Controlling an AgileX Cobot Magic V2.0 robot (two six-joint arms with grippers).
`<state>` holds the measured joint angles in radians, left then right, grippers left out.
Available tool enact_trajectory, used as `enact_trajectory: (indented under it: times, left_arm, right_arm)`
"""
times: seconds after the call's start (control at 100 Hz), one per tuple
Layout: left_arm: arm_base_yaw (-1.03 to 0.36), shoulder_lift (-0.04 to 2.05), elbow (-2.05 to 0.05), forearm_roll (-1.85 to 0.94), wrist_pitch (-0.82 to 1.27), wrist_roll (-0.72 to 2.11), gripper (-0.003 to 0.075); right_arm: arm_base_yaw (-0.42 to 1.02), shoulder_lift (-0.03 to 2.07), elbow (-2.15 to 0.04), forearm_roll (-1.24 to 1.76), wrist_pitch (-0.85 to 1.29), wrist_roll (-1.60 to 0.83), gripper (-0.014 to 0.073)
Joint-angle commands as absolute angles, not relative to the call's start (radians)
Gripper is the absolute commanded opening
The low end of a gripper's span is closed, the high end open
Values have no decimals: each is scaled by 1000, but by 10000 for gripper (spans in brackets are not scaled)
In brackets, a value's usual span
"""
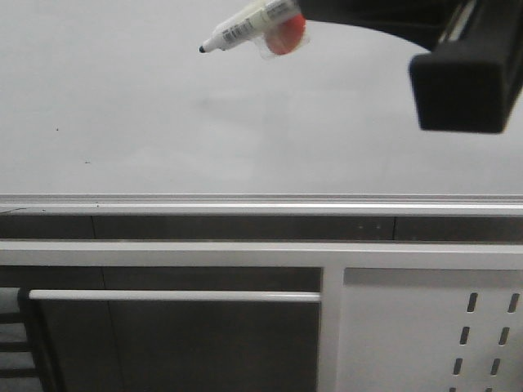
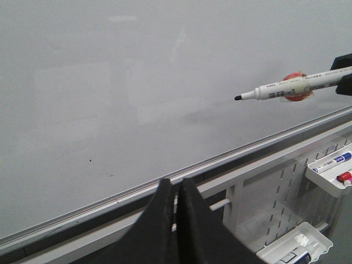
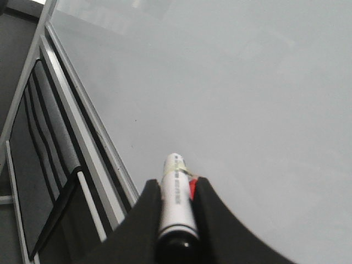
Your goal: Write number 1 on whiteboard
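The whiteboard fills the upper part of the front view. It also shows in the left wrist view and the right wrist view. No number 1 stroke shows on it. My right gripper is shut on a white marker with a red-orange piece taped to it. The marker points left, and its black tip seems a little off the board. It also shows in the left wrist view. My left gripper is shut and empty, low near the board's frame.
The board's silver frame edge runs across below it. Under it stand a white perforated panel and a white rail. Trays with spare markers hang on the panel. Small dark specks dot the board.
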<state>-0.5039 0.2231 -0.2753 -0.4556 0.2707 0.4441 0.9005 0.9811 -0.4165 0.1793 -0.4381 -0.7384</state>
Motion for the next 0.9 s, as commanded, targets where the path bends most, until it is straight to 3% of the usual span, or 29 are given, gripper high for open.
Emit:
enact_trajectory:
  times: [0.0, 0.89]
  left_arm:
    - [-500, 233, -304, -475, 207, 441, -18]
    - [-500, 233, -304, -475, 207, 441, -18]
  right_arm:
    - [896, 993, -447, 175, -560, -755, -47]
    - [817, 1119, -447, 266, -655, -757, -48]
